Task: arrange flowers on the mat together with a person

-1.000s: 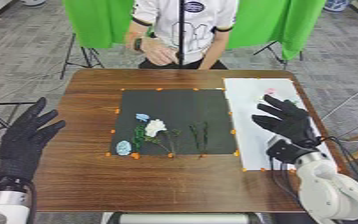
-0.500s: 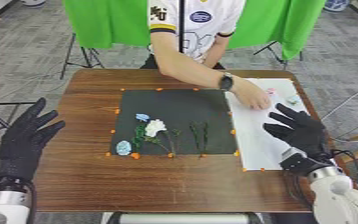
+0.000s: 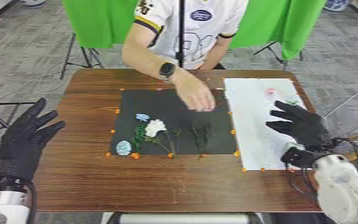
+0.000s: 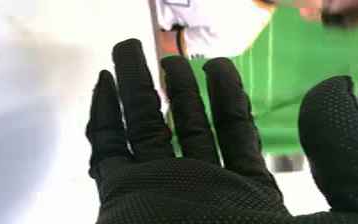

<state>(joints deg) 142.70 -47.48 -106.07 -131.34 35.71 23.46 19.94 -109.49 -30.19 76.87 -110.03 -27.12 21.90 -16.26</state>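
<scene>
In the head view, my right hand (image 3: pixel 298 125) is open above the white mat (image 3: pixel 254 135), palm empty. The right wrist view has the same hand (image 4: pixel 180 185) with straight fingers and the thumb apart. My left hand (image 3: pixel 20 145) is open at the table's left side. On the black mat (image 3: pixel 175 102) lie a white flower (image 3: pixel 155 127), a small blue flower (image 3: pixel 142 117), a pale blue bloom (image 3: pixel 123 147) and thin green stems (image 3: pixel 203 137). A pink flower (image 3: pixel 270 92) lies on the white mat. A person's hand (image 3: pixel 195 95) is over the black mat's upper right part.
The brown table (image 3: pixel 91 185) extends around both mats. Orange pieces (image 3: pixel 135 156) dot the mats' edges. A thin dark pole (image 3: pixel 181 35) stands beyond the table's far edge, with a green cloth (image 3: pixel 100 27) behind it.
The person's hand reached across to the white mat and has since come back over the black mat. My right hand has shifted slightly to the right; my left hand has stayed still.
</scene>
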